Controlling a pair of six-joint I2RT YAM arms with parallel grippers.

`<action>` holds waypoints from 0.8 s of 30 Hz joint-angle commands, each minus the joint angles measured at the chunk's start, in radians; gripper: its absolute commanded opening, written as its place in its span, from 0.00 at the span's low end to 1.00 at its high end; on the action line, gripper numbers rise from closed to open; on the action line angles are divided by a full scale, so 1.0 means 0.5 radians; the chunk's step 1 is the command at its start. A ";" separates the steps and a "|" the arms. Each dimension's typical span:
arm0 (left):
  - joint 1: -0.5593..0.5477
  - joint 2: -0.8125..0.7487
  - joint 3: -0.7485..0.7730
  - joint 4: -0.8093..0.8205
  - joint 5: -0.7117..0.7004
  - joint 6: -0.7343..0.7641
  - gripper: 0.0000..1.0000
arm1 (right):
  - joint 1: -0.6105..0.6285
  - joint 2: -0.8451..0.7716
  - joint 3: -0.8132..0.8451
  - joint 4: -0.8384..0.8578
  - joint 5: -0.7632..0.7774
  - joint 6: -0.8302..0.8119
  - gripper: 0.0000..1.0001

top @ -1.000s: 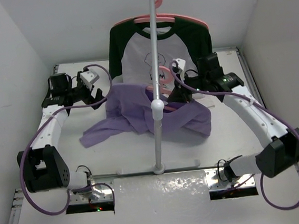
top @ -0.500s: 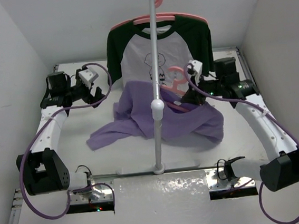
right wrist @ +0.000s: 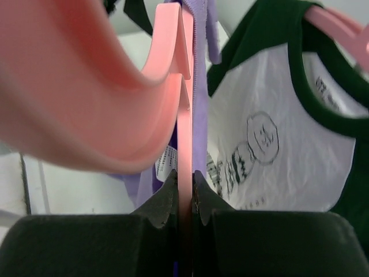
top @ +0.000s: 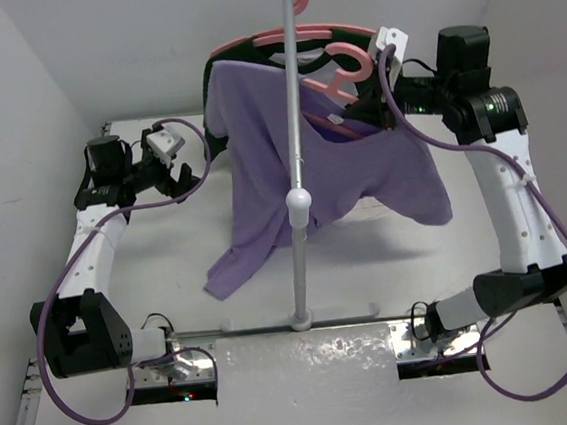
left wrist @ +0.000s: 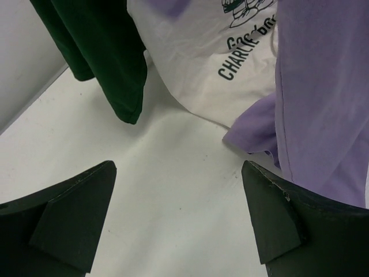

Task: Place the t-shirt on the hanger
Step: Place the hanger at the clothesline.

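The lavender t-shirt hangs on the pink hanger, raised high beside the stand pole. Its lower corner trails down toward the table. My right gripper is shut on the hanger's shoulder just beside the hook. In the right wrist view the fingers pinch the hanger, with the t-shirt right behind it. My left gripper is open and empty, well above the table at the left. In its wrist view the t-shirt hangs to the right of the jaws.
A grey stand pole rises from a base at the table's front middle. On its top bar hangs a white printed shirt with dark green sleeves on another pink hanger, just behind the t-shirt. It also shows in the left wrist view.
My right arm has lifted the hanger up and to the right, pulling the t-shirt off the table so it now hangs. The left arm has barely moved.
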 commanded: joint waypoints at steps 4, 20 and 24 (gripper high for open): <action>-0.018 -0.085 -0.033 0.098 0.020 -0.025 0.87 | 0.081 0.257 0.370 0.191 -0.257 0.165 0.00; -0.018 -0.150 -0.134 0.110 0.005 -0.016 0.87 | 0.444 0.466 0.419 -0.232 0.184 -0.135 0.00; -0.018 -0.147 -0.103 0.098 -0.014 -0.025 0.87 | 0.453 0.516 0.474 -0.318 0.240 -0.178 0.00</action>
